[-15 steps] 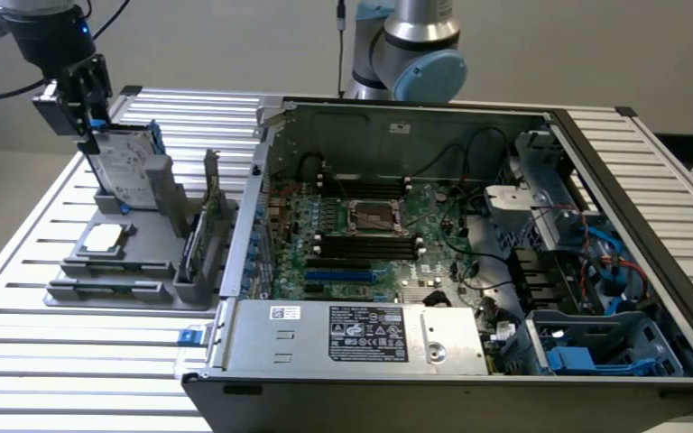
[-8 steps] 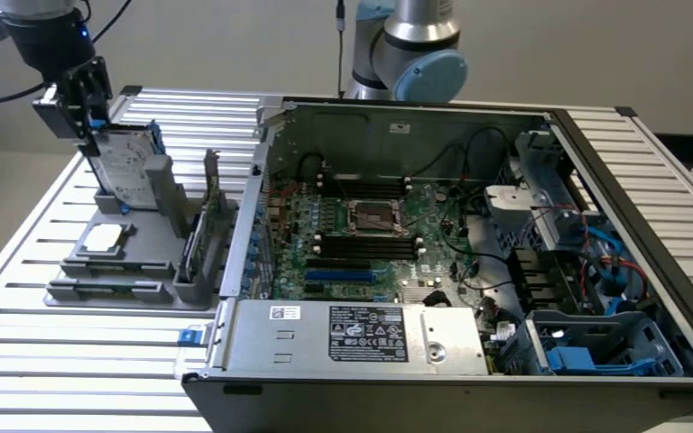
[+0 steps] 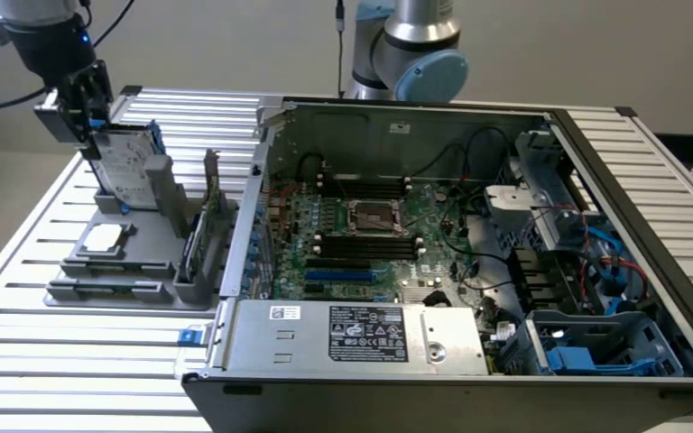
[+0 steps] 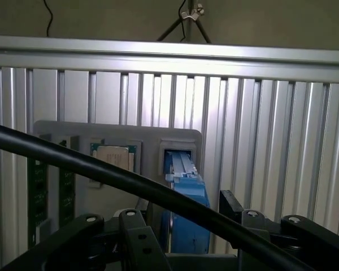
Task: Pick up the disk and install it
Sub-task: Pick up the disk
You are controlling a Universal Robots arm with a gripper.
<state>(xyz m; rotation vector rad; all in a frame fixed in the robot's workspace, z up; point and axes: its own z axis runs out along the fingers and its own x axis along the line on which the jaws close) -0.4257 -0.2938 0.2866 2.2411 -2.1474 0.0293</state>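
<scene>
Disk [image 3: 127, 155] upright in grey holder [image 3: 144, 233], spread hand [image 3: 87, 124] astride it (label illegible).

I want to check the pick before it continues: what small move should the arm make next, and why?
Probably close the fingers on the disk. They stand open on either side of its blue carrier, and the disk is upright in the grey holder, not yet gripped.

Upright card [image 3: 210, 225] near disk [image 3: 130, 162], narrow gap between; case wall [image 3: 254, 180] beyond.
</scene>
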